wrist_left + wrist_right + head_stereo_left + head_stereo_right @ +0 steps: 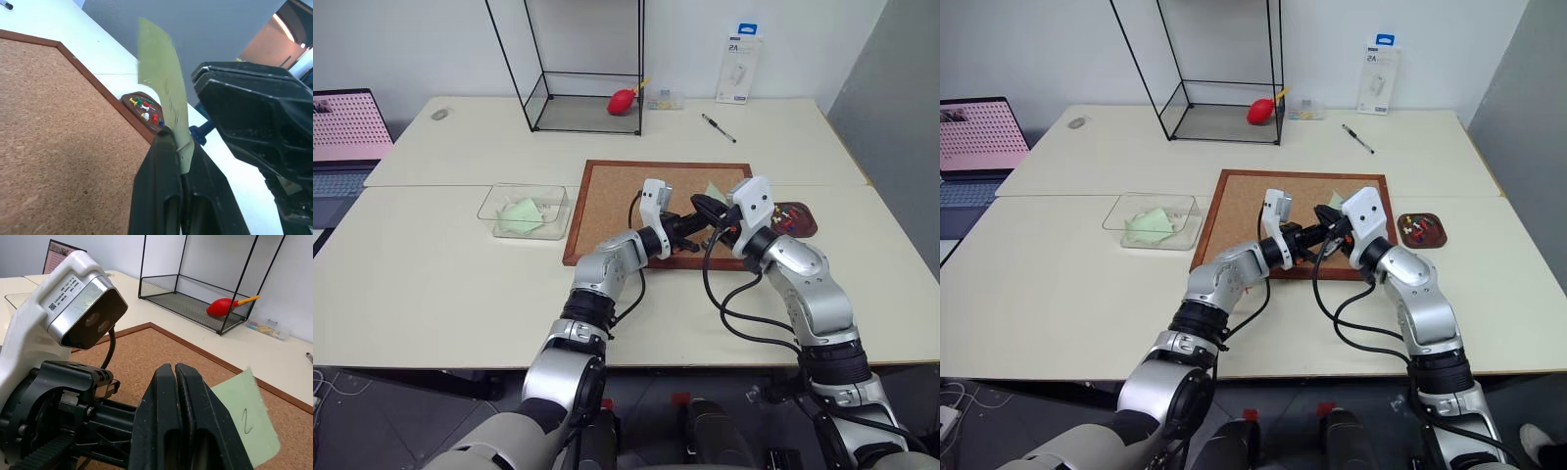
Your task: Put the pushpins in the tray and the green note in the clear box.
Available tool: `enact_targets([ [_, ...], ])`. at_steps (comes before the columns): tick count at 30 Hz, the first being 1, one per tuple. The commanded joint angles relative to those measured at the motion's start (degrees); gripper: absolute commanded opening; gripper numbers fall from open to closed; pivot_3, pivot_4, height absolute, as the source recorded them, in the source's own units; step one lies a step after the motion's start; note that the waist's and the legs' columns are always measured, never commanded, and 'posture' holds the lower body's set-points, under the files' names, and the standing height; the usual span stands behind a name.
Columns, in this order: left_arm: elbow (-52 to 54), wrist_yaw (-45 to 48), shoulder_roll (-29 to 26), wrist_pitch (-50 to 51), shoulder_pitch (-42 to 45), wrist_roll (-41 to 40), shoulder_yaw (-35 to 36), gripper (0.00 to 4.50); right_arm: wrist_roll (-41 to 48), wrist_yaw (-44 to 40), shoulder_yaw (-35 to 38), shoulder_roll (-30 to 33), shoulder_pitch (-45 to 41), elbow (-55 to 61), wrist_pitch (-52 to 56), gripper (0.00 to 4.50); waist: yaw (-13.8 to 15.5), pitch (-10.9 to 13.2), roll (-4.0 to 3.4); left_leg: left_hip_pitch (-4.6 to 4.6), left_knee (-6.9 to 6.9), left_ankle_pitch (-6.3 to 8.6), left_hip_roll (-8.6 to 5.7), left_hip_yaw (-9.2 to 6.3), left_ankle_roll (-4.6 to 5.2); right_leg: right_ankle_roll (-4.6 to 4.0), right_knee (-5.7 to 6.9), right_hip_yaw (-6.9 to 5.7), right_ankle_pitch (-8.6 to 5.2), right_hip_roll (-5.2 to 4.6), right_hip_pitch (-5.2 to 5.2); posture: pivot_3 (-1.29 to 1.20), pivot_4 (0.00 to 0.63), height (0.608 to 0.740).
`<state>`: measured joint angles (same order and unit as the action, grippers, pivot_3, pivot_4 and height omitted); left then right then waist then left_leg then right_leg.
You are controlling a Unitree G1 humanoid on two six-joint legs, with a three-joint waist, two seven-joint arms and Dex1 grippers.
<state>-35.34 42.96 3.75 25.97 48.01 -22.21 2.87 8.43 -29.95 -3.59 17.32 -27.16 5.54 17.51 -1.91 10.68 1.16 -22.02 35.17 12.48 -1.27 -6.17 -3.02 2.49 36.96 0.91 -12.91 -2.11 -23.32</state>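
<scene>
**A:** Big picture: cream counter [440, 284], cork board [617, 201] in the middle, clear box [1152, 220] off to the robot's left of it (already some pale green paper lying in there). The dark tray [1423, 229] sits just beside the board's right edge with the pushpins [145, 109] in it.

**B:** And the green note [164, 88]?

**A:** Held up over the board's right half, standing on edge between the two hands. The left hand [178, 161] is clamped shut on its lower edge. The right hand [177, 377] is shut too, pinching a blue pushpin, I think.

**B:** So a handover?

**A:** Looks like it. I'd let the right one release first, then carry the note left to the box and drop it in flat, without creasing it.
</scene>
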Motion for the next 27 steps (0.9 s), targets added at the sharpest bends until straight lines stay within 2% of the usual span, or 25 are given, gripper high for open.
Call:
enact_targets([
  [1, 3.54, -0.65, 0.04, -0.33, 0.64, -0.54, -0.02, 0.08, 1.21, 0.26, 0.67, -0.51, -1.04, 1.29, 0.23, 0.00, 0.00, 0.00, 0.00, 0.00, 0.00, 0.00, 0.00, 0.00, 0.00, 0.00, 0.00, 0.00, 0.00, 0.00, 0.00, 0.00, 0.150, 0.740],
  [11, 3.37, -1.93, -0.46, 1.62, 0.77, -1.44, 0.94, 0.08, 4.02, 0.91, 2.22, -0.93, -1.88, 3.29, 3.23, 0.00, 0.00, 0.00, 0.00, 0.00, 0.00, 0.00, 0.00, 0.00, 0.00, 0.00, 0.00, 0.00, 0.00, 0.00, 0.00, 0.00, 0.150, 0.740],
  [18, 3.97, -2.82, 0.04, 5.41, 1.42, -4.98, 3.62, 0.08, 6.42, 1.53, 3.82, -0.56, -1.60, 5.31, 5.73, 0.00, 0.00, 0.00, 0.00, -0.01, 0.00, 0.00, 0.00, -0.01, 0.00, 0.00, 0.00, -0.01, 0.00, 0.00, 0.00, 0.00, 0.150, 0.740],
  [27, 4.92, -2.26, -0.42, 7.02, 0.81, -5.74, 3.31, 0.08, 8.81, 2.38, 5.30, -0.46, -1.70, 6.70, 7.53, 0.00, 0.00, 0.00, 0.00, 0.00, 0.00, 0.00, 0.00, 0.00, 0.00, 0.00, 0.00, -0.01, 0.00, 0.00, 0.00, 0.00, 0.150, 0.740],
])
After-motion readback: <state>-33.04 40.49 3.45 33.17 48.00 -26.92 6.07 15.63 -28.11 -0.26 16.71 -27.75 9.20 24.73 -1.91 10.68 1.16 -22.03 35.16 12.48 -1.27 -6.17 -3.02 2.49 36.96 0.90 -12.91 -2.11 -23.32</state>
